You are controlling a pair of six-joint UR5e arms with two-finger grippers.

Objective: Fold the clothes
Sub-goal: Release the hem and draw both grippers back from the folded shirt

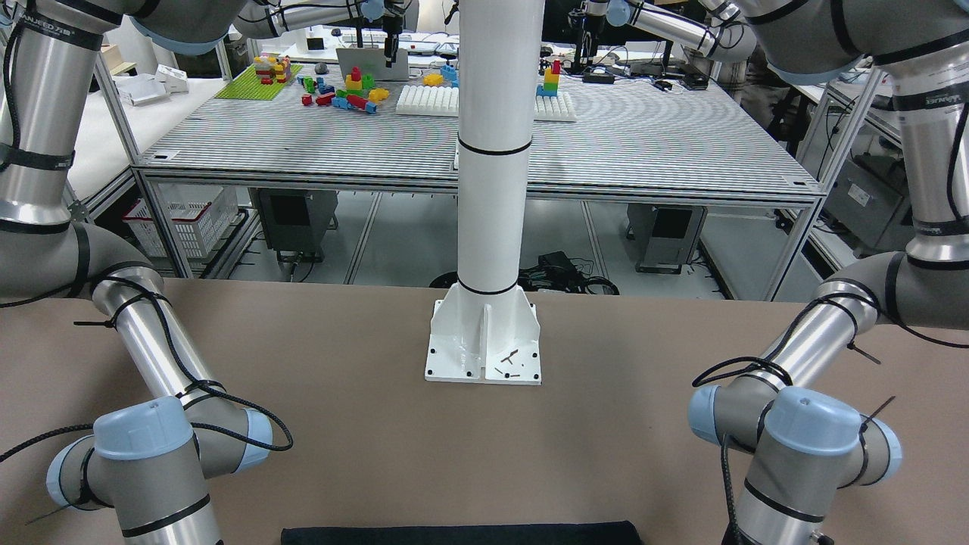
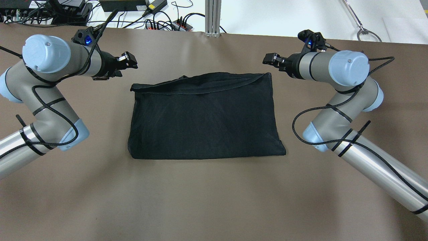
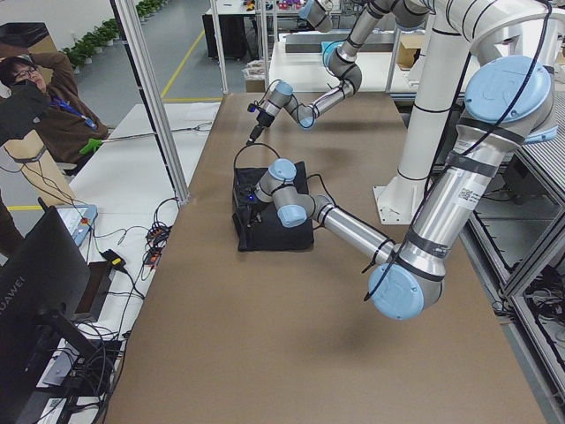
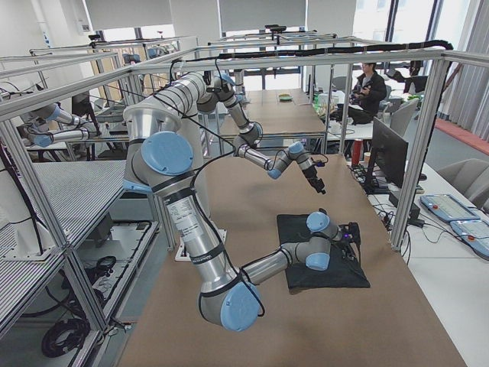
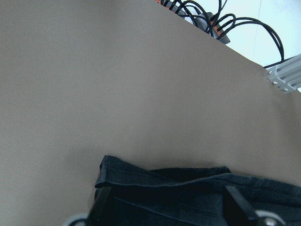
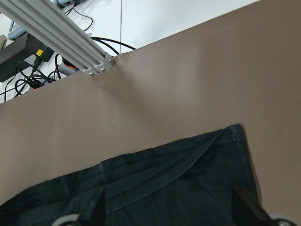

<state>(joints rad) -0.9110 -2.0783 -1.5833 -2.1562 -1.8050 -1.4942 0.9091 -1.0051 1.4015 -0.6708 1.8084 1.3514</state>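
Observation:
The clothes, one plain black piece [image 2: 205, 117], lie flat in a rough rectangle in the middle of the brown table [image 2: 214, 201]. Its hemmed far edge is layered and slightly rumpled. My left gripper [image 2: 128, 62] hovers just beyond the far left corner, open and holding nothing. My right gripper [image 2: 269, 59] hovers just beyond the far right corner, also open and holding nothing. In the left wrist view the fingers [image 5: 101, 207] stand wide apart over that corner of the clothes [image 5: 197, 188]. The right wrist view shows fingers [image 6: 96, 202] spread over the hem [image 6: 178, 174].
A white pillar [image 1: 492, 189] on a base plate [image 1: 484, 341] stands at the robot's side of the table. Cables and power strips [image 2: 160, 20] lie beyond the far edge, beside an aluminium post [image 2: 213, 16]. A person [image 3: 40, 97] sits off the table's side.

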